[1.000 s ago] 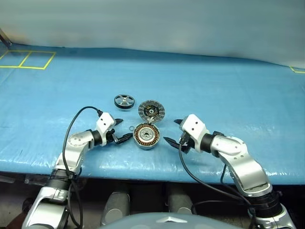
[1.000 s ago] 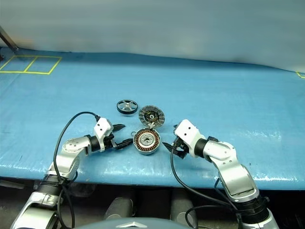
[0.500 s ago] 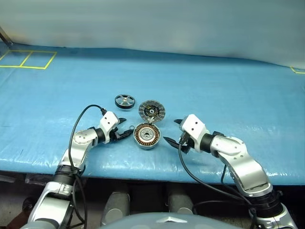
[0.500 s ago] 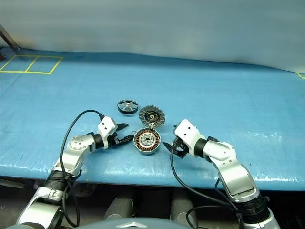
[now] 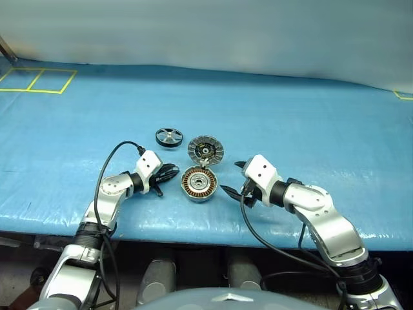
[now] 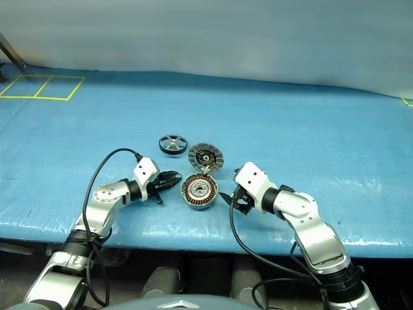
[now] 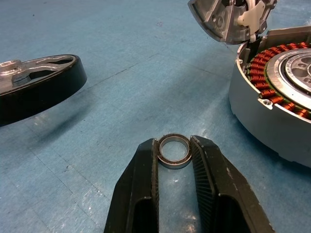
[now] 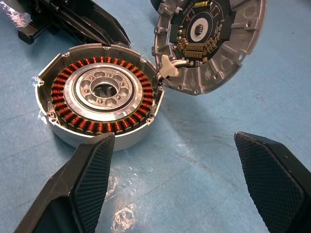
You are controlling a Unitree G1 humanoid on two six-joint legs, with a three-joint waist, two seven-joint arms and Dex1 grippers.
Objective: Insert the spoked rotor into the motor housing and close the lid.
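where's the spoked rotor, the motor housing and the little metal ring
spoked rotor (image 5: 168, 136): left eye view, on its silvery hub.
motor housing (image 8: 99, 91): right wrist view, on its silver centre inside the copper windings.
small metal ring (image 7: 175, 151): left wrist view, on the ring's rim, between the left jaws.

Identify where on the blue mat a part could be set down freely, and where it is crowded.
Free: the mat beyond the lid, and right of the right pincer. Crowded: between both pincers, around the motor housing, spoked rotor and left pincer.
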